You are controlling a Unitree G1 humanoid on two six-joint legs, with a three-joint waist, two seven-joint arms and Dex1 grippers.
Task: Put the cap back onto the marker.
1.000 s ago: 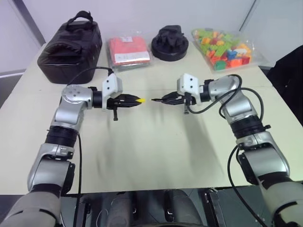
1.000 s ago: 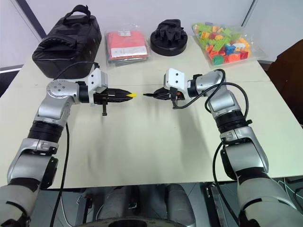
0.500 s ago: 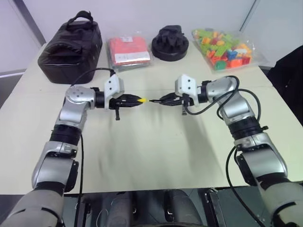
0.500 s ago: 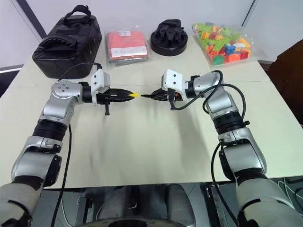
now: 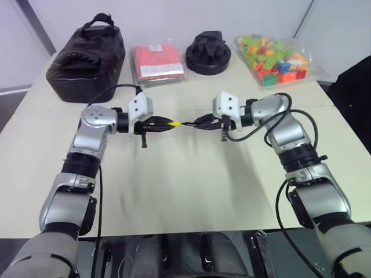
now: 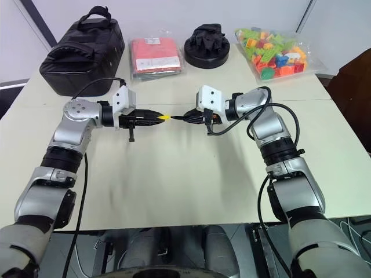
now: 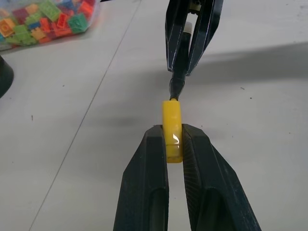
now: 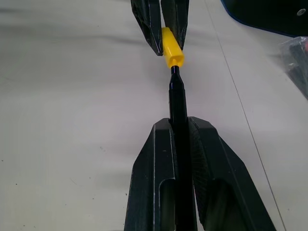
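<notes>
A small yellow cap (image 5: pixel 172 123) is pinched between the fingers of my left gripper (image 5: pixel 166 123), which is shut on it and points right. Facing it, my right gripper (image 5: pixel 200 122) is shut on a thin black marker (image 8: pixel 177 98) and points left. Both are held above the middle of the table. In the left wrist view the marker's tip (image 7: pixel 175 89) meets the open end of the cap (image 7: pixel 172 124). The right wrist view shows the cap (image 8: pixel 172 48) in line with the marker. The marker's rear end is hidden inside the right gripper.
Along the table's far edge stand a black bag (image 5: pixel 87 55), a red packet (image 5: pixel 157 62), a black round object (image 5: pixel 208 53) and a clear bag of coloured bricks (image 5: pixel 272 55). The beige table (image 5: pixel 174 191) lies below the grippers.
The two grippers have drawn closer together. The gap between the marker's tip and the cap has closed.
</notes>
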